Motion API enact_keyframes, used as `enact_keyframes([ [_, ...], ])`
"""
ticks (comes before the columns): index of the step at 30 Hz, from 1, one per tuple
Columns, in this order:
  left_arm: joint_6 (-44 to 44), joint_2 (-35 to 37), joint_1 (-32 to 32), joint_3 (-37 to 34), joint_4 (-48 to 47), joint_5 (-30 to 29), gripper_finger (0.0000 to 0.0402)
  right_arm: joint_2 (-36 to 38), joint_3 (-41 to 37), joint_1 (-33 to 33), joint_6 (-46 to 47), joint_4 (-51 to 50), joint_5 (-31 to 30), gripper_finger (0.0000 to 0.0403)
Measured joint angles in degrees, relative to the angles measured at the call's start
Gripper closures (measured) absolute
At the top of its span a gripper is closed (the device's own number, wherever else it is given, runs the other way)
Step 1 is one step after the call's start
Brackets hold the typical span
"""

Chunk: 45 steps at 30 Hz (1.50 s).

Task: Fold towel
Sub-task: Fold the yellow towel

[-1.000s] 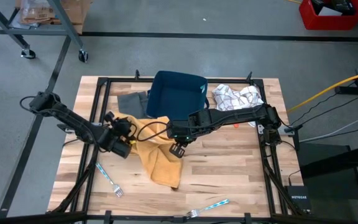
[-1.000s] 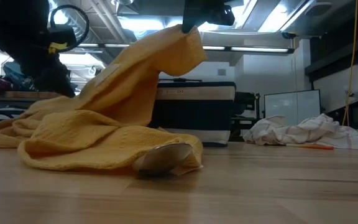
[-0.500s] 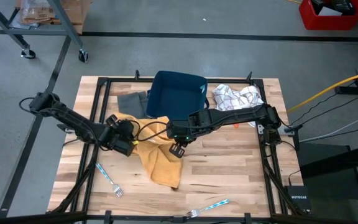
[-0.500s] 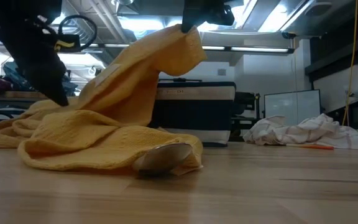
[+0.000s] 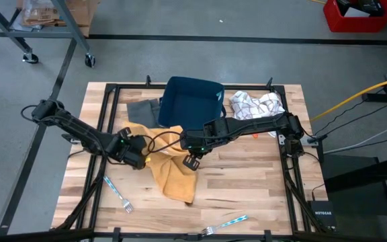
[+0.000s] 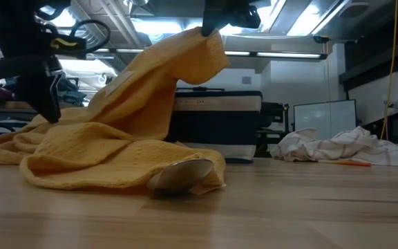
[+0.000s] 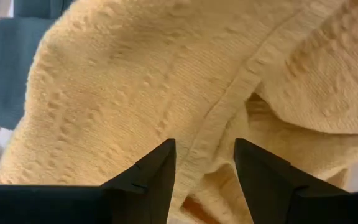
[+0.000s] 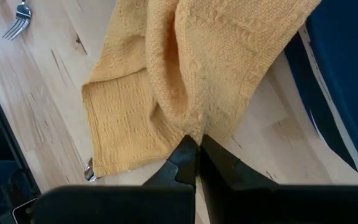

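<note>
The right claw [image 8: 194, 149] is pinched shut on a bunched edge of the yellow towel [image 5: 170, 171], lifting that part off the table [image 5: 247, 181] near its centre. From this grip the towel hangs and spreads toward 7 o'clock in the high view. The left claw [image 7: 204, 168] has its fingers parted over a hem of the towel with nothing held, at 9 o'clock from the right claw. A dark bin [image 5: 190, 101] sits at 12 o'clock.
</note>
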<state>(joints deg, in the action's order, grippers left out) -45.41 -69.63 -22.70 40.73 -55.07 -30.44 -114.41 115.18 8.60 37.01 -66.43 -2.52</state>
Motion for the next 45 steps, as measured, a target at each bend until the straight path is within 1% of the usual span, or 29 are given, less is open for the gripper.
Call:
enact_keyframes([
  [3,0.50,0.00,-0.24,-1.21,0.45,0.02,0.0250,0.00,0.00,0.00,0.00,0.00,0.00,0.0391],
  [8,-1.34,0.00,-0.23,-4.66,0.42,-0.21,0.0255,0.00,0.00,0.00,-0.01,0.02,-0.01,0.0391],
  [13,-4.00,-0.02,-0.13,-5.94,0.44,-2.65,0.0255,0.00,0.00,-0.02,0.00,0.11,-0.02,0.0391],
  [19,-2.59,-0.02,-0.13,-5.94,0.46,-5.57,0.0270,0.00,0.00,-0.01,-0.01,0.44,-0.02,0.0391],
  [23,-2.56,-0.02,-0.13,-5.94,0.46,-6.14,0.0300,0.00,0.00,-0.02,-0.02,0.44,-0.02,0.0391],
  [30,-2.58,-0.02,-0.13,-5.97,0.46,-6.19,0.0387,0.00,0.00,-0.02,-0.02,0.42,-0.02,0.0391],
  [31,-2.58,-0.02,-0.13,-5.97,0.46,-6.19,0.0393,0.00,0.00,-0.02,-0.02,0.42,-0.02,0.0391],
  [36,-2.56,-0.02,-0.13,-5.97,0.44,-6.19,0.0389,0.00,0.00,0.00,-0.02,0.42,0.00,0.0391],
  [40,-2.56,-0.02,-0.13,-5.83,0.27,-6.17,0.0397,0.00,0.00,-0.02,-0.02,0.42,0.00,0.0391],
  [43,-2.50,0.04,-0.13,-3.73,-0.79,-5.18,0.0398,0.00,0.00,-0.01,-0.02,0.37,0.00,0.0391],
  [45,-1.88,0.46,-0.13,-1.18,-1.71,-3.16,0.0399,0.00,0.00,0.00,-0.02,0.37,0.00,0.0391],
])
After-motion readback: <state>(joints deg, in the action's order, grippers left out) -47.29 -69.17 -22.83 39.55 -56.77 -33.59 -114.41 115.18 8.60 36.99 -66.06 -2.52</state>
